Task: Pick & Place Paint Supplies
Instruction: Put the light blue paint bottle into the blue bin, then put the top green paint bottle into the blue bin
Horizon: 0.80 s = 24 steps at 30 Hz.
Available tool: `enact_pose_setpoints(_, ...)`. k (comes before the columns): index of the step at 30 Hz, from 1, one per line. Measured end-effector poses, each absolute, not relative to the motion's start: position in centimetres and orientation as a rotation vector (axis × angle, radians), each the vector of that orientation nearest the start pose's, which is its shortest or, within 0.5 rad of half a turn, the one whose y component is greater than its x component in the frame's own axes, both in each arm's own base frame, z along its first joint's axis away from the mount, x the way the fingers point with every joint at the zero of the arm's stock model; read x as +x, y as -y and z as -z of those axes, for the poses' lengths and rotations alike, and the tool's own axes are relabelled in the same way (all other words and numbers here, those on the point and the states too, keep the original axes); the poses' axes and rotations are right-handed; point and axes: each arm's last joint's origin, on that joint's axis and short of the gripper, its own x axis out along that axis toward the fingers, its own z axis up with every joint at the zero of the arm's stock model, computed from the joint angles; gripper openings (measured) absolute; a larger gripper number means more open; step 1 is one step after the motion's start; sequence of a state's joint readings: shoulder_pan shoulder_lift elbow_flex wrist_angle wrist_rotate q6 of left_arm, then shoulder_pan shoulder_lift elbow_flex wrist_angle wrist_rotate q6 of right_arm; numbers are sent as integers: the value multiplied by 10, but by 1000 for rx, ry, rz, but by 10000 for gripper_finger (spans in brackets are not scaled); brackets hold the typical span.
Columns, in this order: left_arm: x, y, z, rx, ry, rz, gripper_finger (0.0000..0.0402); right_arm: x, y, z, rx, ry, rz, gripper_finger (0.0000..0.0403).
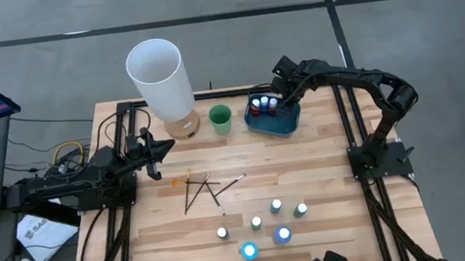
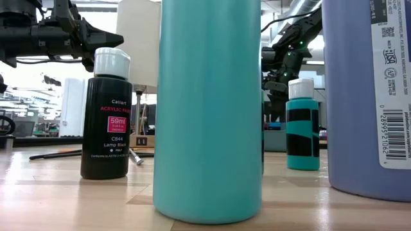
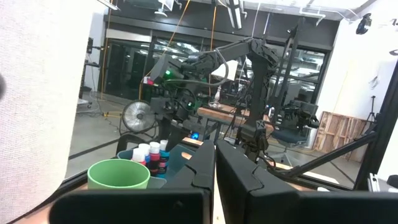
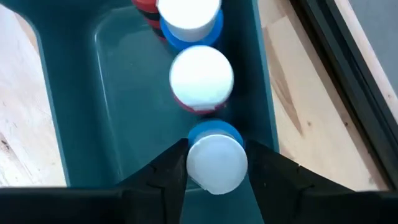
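- My right gripper (image 4: 214, 163) over the blue rounded plastic tray (image 4: 81, 93), fingers apart, flanking a white-capped blue paint bottle (image 4: 216, 158) standing inside; contact unclear.
- My left gripper (image 1: 167, 147) closed, empty, above the wooden table (image 1: 324, 160).

The right gripper (image 4: 214, 163) hangs over the blue tray (image 4: 74, 118), its two dark fingers (image 4: 165, 171) standing either side of a white-capped blue bottle (image 4: 216, 158). Beyond it in the tray stand a red bottle (image 4: 202, 78) and another blue one (image 4: 189, 18), all in a row along one wall.
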<state>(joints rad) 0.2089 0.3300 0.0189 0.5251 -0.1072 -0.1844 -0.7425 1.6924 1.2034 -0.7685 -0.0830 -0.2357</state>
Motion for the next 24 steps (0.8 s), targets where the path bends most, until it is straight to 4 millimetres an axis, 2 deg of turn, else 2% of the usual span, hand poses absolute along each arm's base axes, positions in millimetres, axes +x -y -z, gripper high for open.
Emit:
enact_pose_setpoints(7, 113, -27, -192, -171, 243, -294, 2, 242, 219, -213, 305, -1216, 422, 188)
enact_pose_setpoints(11, 113, -27, -192, -171, 243, -294, 2, 244, 220, -222, 300, -1212, 421, 208)
enact_pose_setpoints(18, 113, -27, -192, -171, 243, -294, 2, 241, 217, -253, 331, -1267, 408, 216)
enact_pose_setpoints(24, 113, -27, -192, -171, 243, -294, 2, 230, 189, -288, 339, -1248, 408, 209)
